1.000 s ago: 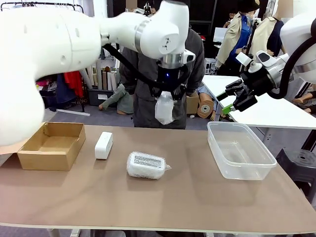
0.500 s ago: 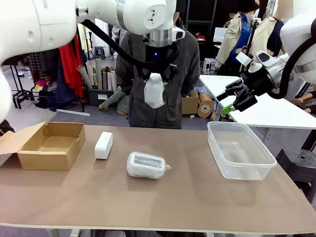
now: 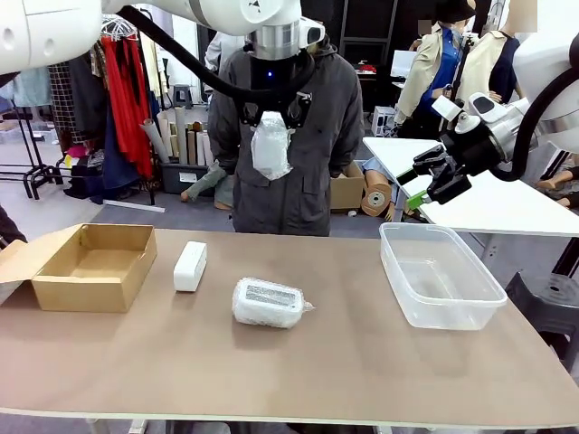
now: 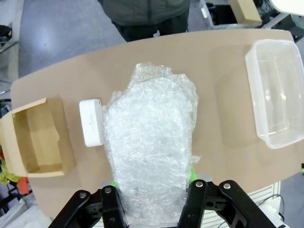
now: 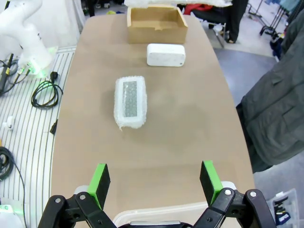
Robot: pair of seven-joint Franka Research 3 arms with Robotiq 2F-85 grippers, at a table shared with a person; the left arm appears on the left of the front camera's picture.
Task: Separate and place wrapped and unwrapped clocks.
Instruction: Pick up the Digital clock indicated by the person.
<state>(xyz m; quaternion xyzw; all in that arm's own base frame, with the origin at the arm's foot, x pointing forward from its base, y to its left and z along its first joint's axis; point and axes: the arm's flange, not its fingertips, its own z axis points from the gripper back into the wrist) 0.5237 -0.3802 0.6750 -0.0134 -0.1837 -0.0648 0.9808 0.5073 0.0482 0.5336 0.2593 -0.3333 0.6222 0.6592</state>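
- My left claw [image 3: 270, 117] clamped on wrapped clock [image 3: 271, 146], now higher and further left than a second ago.
- My right claw [image 5: 154, 176]: jaws apart, unmoved.

Open cardboard box [image 3: 77, 294] at table [image 3: 344, 362] left end, empty clear tub [image 3: 452, 312] at right end; person in grey coat [image 3: 317, 163] behind far edge, red clothes [image 3: 122, 99] beyond.
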